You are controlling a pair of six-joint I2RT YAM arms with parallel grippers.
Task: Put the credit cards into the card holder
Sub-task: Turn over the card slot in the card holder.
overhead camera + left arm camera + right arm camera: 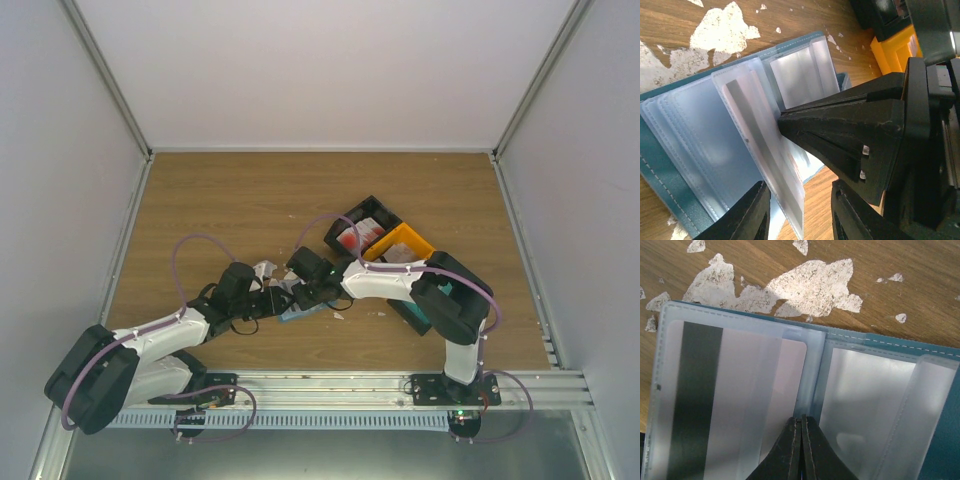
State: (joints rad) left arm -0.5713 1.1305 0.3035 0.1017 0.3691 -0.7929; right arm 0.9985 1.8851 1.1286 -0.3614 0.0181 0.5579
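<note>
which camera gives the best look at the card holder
Right wrist: the open card holder fills the frame from above, both clear pocket pages plain, a striped card in one. Left wrist shows it slanted, partly blocked by the right pincer. Top external shows only a small teal sliver of it.

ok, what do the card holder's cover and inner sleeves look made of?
Card holder cover: teal, matte, probably faux leather or fabric; pale stitching along its edge. Inner sleeves: frosted translucent soft plastic, glossy; a dark-striped credit card shows through.
</note>
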